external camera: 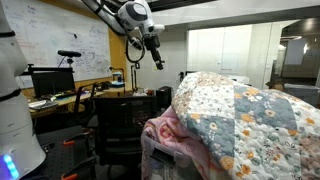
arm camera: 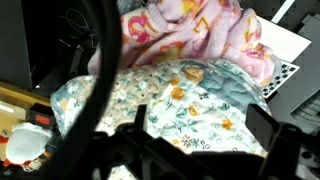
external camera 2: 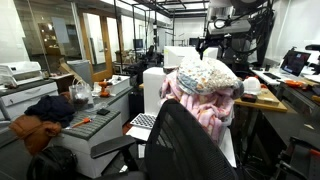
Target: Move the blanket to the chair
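The quilted blanket [external camera: 245, 115] of grey-blue and cream floral squares lies heaped on top of a pink fleece [external camera: 165, 130]. It shows as a rounded mound in an exterior view [external camera 2: 205, 73]. The black chair [external camera: 120, 125] stands just beside the heap, and its dark backrest [external camera 2: 188, 150] fills the foreground in an exterior view. My gripper [external camera: 156, 52] hangs open in the air above the heap, apart from the blanket. In the wrist view the gripper [arm camera: 200, 122] frames the blanket [arm camera: 185, 105] below, with nothing between the fingers [arm camera: 260, 125].
Desks with monitors [external camera: 52, 82] and clutter stand behind the chair. A white printer [external camera 2: 20, 73] and a grey cabinet [external camera 2: 100, 120] with tools sit to one side. A black cable [arm camera: 100, 60] crosses the wrist view. A white checker-marked board [arm camera: 285, 55] lies beside the fleece.
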Robot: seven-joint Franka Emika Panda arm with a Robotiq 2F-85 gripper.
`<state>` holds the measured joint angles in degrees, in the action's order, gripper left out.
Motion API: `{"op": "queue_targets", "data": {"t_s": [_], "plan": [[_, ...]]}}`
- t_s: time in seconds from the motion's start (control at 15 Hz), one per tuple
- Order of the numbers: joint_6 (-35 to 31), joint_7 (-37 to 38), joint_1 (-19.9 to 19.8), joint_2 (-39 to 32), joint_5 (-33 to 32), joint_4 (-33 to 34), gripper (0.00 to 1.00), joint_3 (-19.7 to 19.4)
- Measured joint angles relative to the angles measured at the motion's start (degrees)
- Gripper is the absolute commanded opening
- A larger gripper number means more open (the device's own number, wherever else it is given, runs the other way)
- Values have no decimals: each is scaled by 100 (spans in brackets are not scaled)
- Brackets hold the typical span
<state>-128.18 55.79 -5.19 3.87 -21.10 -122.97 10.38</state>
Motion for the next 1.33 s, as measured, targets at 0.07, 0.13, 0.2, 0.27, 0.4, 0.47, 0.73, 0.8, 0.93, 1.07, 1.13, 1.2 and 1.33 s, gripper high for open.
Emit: {"op": "queue_targets", "data": {"t_s": [0.07,0.13,0.2,0.27,0.4,0.47,0.73,0.8,0.93,1.07,1.13,1.2,1.33], "plan": [[0,109,66,-171,-82,182,100,-34],[3,206,142,-339,-150,357,100,-84],[12,297,218,-506,-229,530,100,-140],[27,381,294,-673,-306,704,100,-204],[83,576,457,-1003,-469,1048,100,-345],[118,702,544,-1154,-537,1205,100,-418],[290,1135,883,-1721,-600,1822,100,-707],[348,1240,956,-1837,-600,1969,100,-765],[481,1480,1103,-2053,-599,2267,100,-871],[630,1766,1226,-2244,-598,2548,100,-952],[687,1891,1283,-2338,-598,2678,100,-994],[740,2006,1337,-2425,-598,2797,100,-1039],[875,2249,1428,-2610,-599,3038,100,-1131]]}}
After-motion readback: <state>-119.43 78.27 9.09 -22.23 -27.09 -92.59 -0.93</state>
